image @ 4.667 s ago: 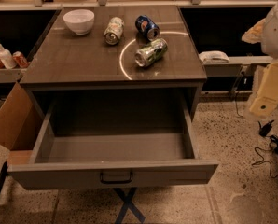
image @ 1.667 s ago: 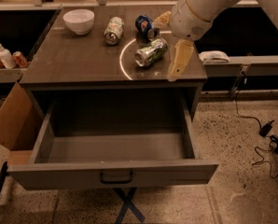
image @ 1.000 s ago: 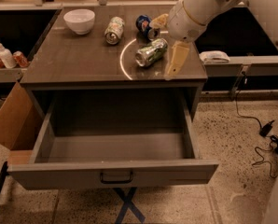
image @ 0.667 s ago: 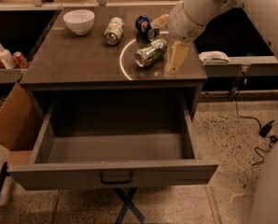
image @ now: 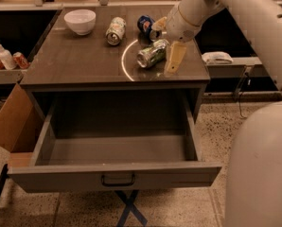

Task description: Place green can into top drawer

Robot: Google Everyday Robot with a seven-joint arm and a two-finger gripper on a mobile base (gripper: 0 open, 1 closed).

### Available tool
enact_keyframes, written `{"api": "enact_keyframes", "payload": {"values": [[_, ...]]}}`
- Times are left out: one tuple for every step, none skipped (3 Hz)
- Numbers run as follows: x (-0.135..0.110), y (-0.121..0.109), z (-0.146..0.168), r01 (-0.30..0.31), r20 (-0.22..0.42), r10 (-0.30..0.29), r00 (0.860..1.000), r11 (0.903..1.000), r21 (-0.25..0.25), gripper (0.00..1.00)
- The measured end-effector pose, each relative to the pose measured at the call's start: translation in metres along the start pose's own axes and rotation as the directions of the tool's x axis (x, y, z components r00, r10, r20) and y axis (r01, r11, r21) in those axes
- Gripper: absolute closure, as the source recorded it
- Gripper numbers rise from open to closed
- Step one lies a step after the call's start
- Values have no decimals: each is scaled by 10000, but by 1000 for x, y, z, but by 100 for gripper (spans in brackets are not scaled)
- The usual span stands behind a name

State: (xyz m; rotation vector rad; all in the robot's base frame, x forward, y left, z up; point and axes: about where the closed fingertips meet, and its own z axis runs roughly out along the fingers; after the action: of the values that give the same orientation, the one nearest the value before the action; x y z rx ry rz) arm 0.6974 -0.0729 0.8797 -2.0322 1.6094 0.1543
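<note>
Since earlier, the gripper [image: 166,40] has been brought over the tabletop [image: 74,60], fingers [image: 174,58] spread apart, just beside the green can [image: 152,55] lying there. If bumped, it could be rolled away, missing the drawer [image: 60,176].

Brown tabletop [image: 74,60] is carrying a white bowl [image: 80,21], a pale labelled can [image: 115,30], a blue can [image: 145,25] and the green can [image: 152,55], with the gripper [image: 167,41] hovering fingers-apart just beside the green can.
</note>
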Motion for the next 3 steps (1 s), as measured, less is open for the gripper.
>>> {"api": "enact_keyframes", "payload": {"values": [[3, -8, 12, 47, -100, -49, 9999, 9998, -185, 0], [7, -12, 28, 29, -116, -35, 9999, 9987, -508, 0], [10, -14, 39, -29, -100, 22, 9999, 9972, -744, 19]]}}
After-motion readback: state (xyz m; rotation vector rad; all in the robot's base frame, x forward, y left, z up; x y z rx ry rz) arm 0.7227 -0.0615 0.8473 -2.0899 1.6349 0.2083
